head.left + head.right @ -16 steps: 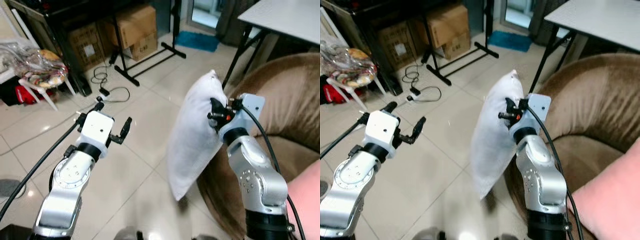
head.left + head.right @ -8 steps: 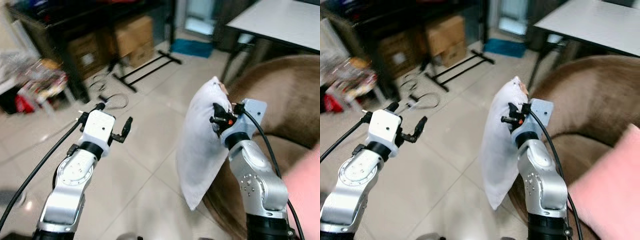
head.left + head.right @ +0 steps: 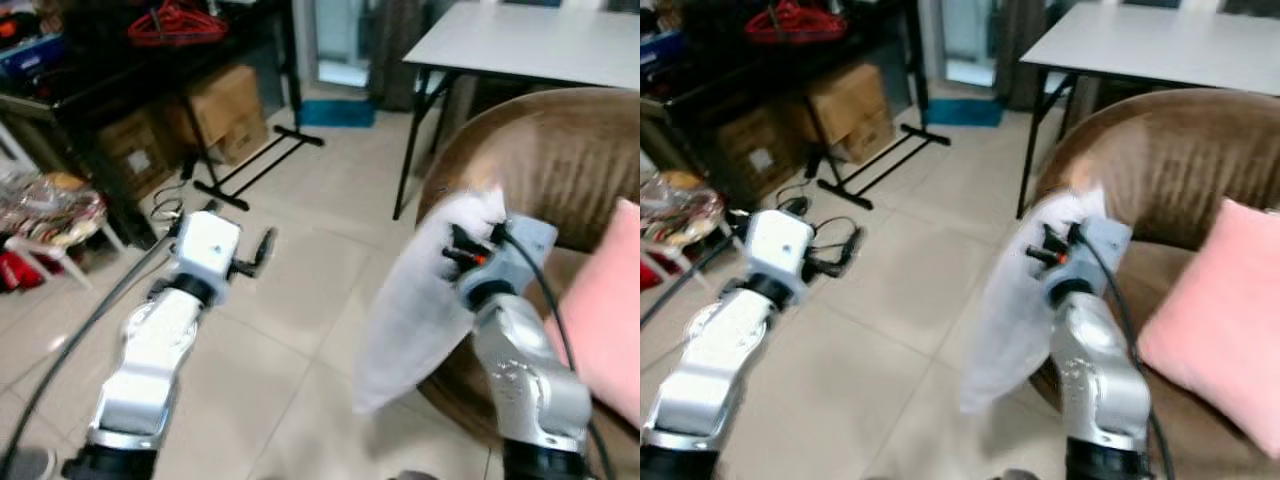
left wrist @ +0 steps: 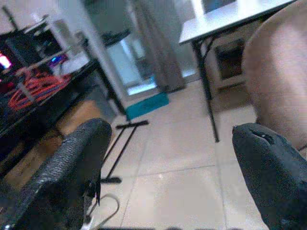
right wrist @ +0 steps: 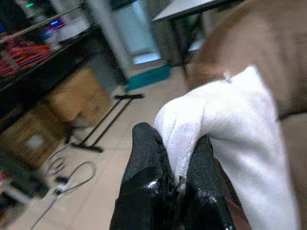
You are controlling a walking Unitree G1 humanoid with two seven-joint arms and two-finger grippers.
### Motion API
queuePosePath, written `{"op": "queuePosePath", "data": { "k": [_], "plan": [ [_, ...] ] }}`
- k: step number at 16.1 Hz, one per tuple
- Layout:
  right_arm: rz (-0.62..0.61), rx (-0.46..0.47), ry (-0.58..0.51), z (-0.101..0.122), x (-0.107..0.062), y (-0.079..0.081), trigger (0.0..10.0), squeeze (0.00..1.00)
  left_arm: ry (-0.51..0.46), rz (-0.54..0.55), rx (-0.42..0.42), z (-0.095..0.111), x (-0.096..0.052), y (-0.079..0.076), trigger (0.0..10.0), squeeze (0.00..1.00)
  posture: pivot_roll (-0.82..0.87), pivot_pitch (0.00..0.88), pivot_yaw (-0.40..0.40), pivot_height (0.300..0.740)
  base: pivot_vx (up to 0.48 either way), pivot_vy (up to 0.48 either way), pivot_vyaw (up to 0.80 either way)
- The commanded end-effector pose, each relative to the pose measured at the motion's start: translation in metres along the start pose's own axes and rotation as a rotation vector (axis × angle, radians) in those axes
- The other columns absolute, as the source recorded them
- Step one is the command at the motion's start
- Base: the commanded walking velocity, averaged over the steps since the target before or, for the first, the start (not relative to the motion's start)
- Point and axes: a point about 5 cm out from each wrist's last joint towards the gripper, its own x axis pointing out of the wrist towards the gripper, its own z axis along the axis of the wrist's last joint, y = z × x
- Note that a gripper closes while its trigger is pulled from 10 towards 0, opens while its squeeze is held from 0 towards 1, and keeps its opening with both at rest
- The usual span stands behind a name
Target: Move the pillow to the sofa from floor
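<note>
Pillow [image 3: 415, 300], white, hangs in the air beside the brown sofa [image 3: 540, 170], its upper edge pinched between the fingers of the right gripper [image 5: 178, 158]. Left gripper [image 4: 168, 158] is held out over the tiled floor [image 3: 300, 280], fingers spread wide and empty.

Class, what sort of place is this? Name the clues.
Probably a home living room, partly used for storage: a brown sofa with a pink cushion, a white table, cardboard boxes on the tiled floor.
</note>
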Motion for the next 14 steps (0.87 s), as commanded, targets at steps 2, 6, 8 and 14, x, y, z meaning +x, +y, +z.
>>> {"op": "queuePosePath", "data": {
  "k": [2,6,8,14],
  "plan": [
    [0.079,-0.011,-0.048,0.011,0.002,0.017,10.0,0.0,0.015,0.045,-0.002,-0.001,-0.002,0.012,10.0,0.0,-0.17,0.0,0.089,0.74,0.0,0.0,0.0],
    [0.186,-0.137,-0.06,0.015,0.008,0.03,10.0,0.0,0.007,0.041,-0.018,-0.003,-0.007,0.015,10.0,0.0,-0.15,0.0,0.061,0.74,0.245,0.0,0.0],
    [0.201,-0.154,-0.075,0.017,0.011,0.033,10.0,0.0,0.031,0.022,-0.013,-0.008,-0.011,0.013,10.0,0.0,-0.14,0.0,0.045,0.74,0.381,0.0,0.0],
    [0.22,-0.186,-0.073,0.02,0.021,0.038,10.0,0.0,0.07,-0.014,0.002,-0.019,-0.023,0.007,10.0,0.0,-0.11,0.0,-0.009,0.74,0.382,0.0,-0.23]
  ]
}}
